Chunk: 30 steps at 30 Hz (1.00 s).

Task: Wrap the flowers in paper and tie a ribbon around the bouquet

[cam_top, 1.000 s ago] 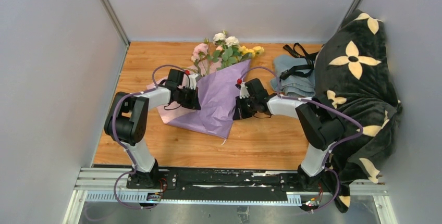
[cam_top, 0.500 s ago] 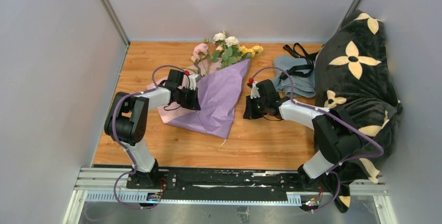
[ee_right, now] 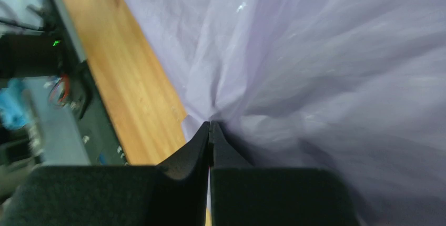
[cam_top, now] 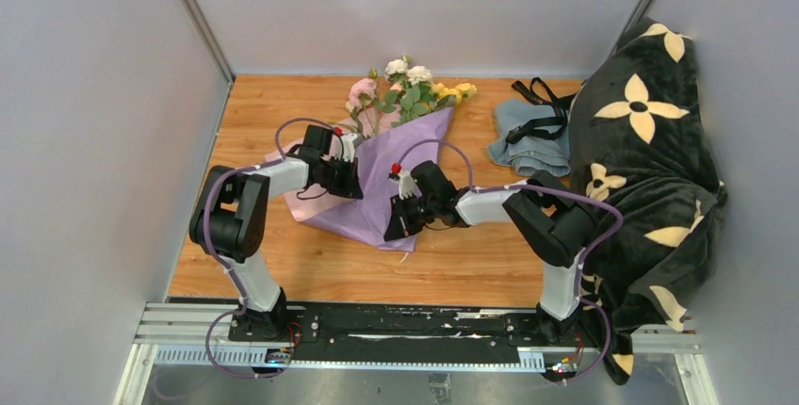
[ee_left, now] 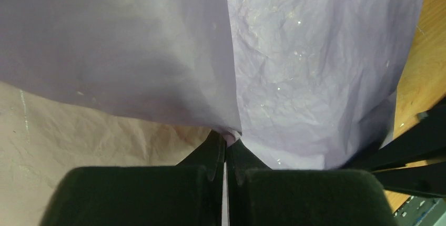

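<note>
The flowers lie toward the far side of the wooden surface, stems under the paper, folded lavender-side out (pale pink shows at its left edge). The left hand is clamped on the folded edge, likely to stop the wrap springing open, while the right hand, drawn closed, seems to pinch the puckered flap near the cone's tip. No brand or writing is legible.

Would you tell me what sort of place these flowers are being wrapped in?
Probably a lab robot test booth, not a florist's: plain grey walls box in a wooden table, and the left arm and right arm are bolted to a metal rail at its near edge.
</note>
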### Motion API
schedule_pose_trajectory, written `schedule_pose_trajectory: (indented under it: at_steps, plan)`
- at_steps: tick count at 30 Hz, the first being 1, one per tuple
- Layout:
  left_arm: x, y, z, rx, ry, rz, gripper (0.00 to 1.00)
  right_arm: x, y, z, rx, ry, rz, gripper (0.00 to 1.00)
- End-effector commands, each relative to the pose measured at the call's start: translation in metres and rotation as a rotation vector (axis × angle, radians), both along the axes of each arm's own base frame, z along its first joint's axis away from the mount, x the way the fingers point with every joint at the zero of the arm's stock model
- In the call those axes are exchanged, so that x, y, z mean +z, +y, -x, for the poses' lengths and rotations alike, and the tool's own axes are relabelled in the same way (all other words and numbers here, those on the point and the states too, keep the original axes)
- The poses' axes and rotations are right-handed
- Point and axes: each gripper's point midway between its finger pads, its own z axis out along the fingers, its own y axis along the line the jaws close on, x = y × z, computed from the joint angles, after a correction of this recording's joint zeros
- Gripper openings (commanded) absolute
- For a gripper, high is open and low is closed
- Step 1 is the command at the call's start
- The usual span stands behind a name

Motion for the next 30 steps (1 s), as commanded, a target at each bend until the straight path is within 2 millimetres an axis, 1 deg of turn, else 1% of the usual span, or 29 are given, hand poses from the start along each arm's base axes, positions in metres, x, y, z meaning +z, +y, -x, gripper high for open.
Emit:
schedule_pose_trajectory:
  at_steps: [1,2,3,4,5,6,7,9,10,11,12,13,14,15,16,17,19,21,23,24,25,28,30]
  plan:
    - [0.002,0.002,-0.008,0.003,-0.002,-0.010,0.04,-0.048,-0.022,0.017,-0.038,0.101,0.137,0.00]
    - [0.010,0.002,-0.012,-0.005,-0.017,-0.012,0.15,-0.056,-0.028,0.018,-0.048,0.110,0.173,0.00]
    - [0.019,0.003,-0.016,-0.014,-0.039,-0.019,0.35,-0.064,-0.032,0.016,-0.065,0.110,0.207,0.00]
    - [0.030,0.006,-0.021,-0.017,-0.056,-0.024,0.48,-0.068,-0.035,0.016,-0.073,0.115,0.225,0.00]
    - [0.045,0.012,-0.027,-0.003,-0.078,-0.017,0.58,-0.071,-0.036,0.016,-0.081,0.122,0.234,0.00]
    - [0.059,0.021,-0.031,0.020,-0.097,-0.010,0.66,-0.074,-0.037,0.017,-0.087,0.128,0.243,0.00]
    - [0.073,0.033,-0.037,0.055,-0.123,-0.003,0.72,-0.075,-0.038,0.017,-0.092,0.128,0.248,0.00]
    - [0.096,0.072,-0.049,0.173,-0.168,-0.011,0.83,-0.076,-0.039,0.015,-0.103,0.127,0.254,0.00]
    - [0.104,0.101,-0.054,0.253,-0.185,-0.032,0.88,-0.076,-0.039,0.016,-0.105,0.127,0.255,0.00]
    - [0.105,0.131,-0.055,0.340,-0.191,-0.078,0.92,-0.076,-0.039,0.015,-0.105,0.123,0.251,0.00]
    - [0.103,0.156,-0.054,0.412,-0.191,-0.117,0.97,-0.075,-0.038,0.015,-0.103,0.121,0.249,0.00]
    - [0.100,0.179,-0.053,0.479,-0.188,-0.150,0.99,-0.074,-0.037,0.015,-0.100,0.118,0.245,0.00]
    - [0.090,0.196,-0.047,0.530,-0.161,-0.176,1.00,-0.074,-0.035,0.015,-0.093,0.113,0.241,0.00]
    - [0.080,0.209,-0.042,0.572,-0.124,-0.189,1.00,-0.072,-0.034,0.014,-0.089,0.109,0.238,0.00]
    - [0.070,0.217,-0.036,0.594,-0.082,-0.189,1.00,-0.071,-0.033,0.013,-0.085,0.104,0.234,0.00]
    - [0.056,0.223,-0.029,0.609,-0.025,-0.186,1.00,-0.069,-0.033,0.013,-0.081,0.098,0.230,0.00]
    - [0.036,0.223,-0.022,0.610,0.047,-0.165,1.00,-0.067,-0.032,0.011,-0.076,0.085,0.223,0.00]
    - [0.019,0.217,-0.022,0.602,0.092,-0.131,1.00,-0.066,-0.031,0.011,-0.068,0.076,0.220,0.00]
    - [0.010,0.213,-0.031,0.625,0.115,-0.090,1.00,-0.066,-0.032,0.011,-0.060,0.069,0.221,0.00]
    - [0.007,0.215,-0.037,0.640,0.121,-0.082,1.00,-0.065,-0.032,0.012,-0.056,0.067,0.221,0.00]
    - [0.006,0.220,-0.045,0.657,0.115,-0.093,1.00,-0.064,-0.031,0.011,-0.052,0.064,0.217,0.00]
    - [0.009,0.244,-0.068,0.714,0.057,-0.175,1.00,-0.062,-0.031,0.012,-0.038,0.060,0.212,0.00]
    - [0.008,0.251,-0.077,0.719,0.026,-0.204,1.00,-0.062,-0.032,0.012,-0.037,0.056,0.218,0.00]
